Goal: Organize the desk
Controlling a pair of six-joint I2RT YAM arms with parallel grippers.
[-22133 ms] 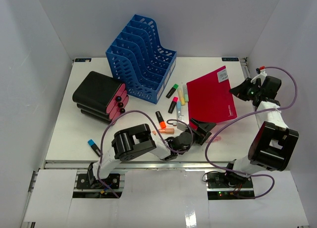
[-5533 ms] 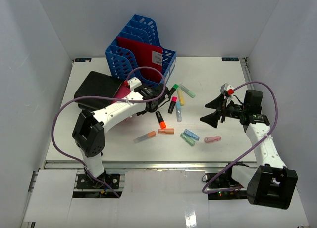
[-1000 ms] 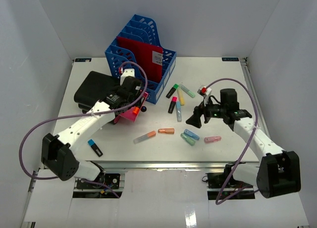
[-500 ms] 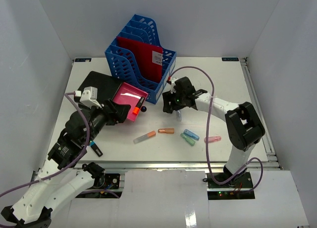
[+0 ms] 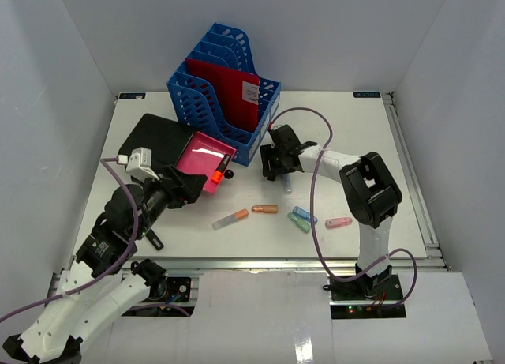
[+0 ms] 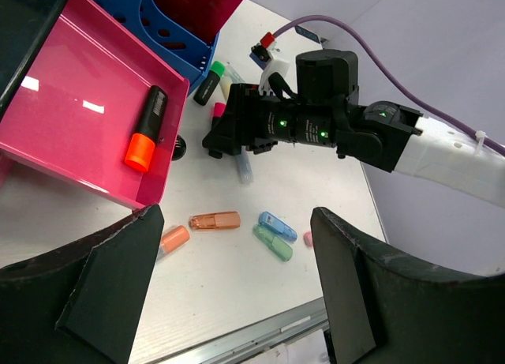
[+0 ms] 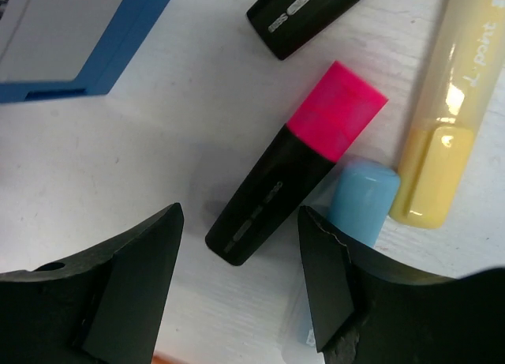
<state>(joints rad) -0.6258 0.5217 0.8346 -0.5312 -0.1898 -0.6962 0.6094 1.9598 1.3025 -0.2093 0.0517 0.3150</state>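
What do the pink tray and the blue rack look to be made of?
The tray looks like glossy hard plastic: sharp white glints show on its floor. The rack is probably moulded plastic, more satin, with slotted walls of even colour.

The left arm (image 5: 118, 222) slants from its base toward the far right, wrist nearly level. The left gripper (image 5: 192, 189) sits high, its fingers (image 6: 110, 293) spread wide. The right arm (image 5: 369, 192) rises from its base, folds at the elbow and stretches left. The right gripper (image 5: 276, 165) points down, its fingers (image 7: 110, 293) parted.
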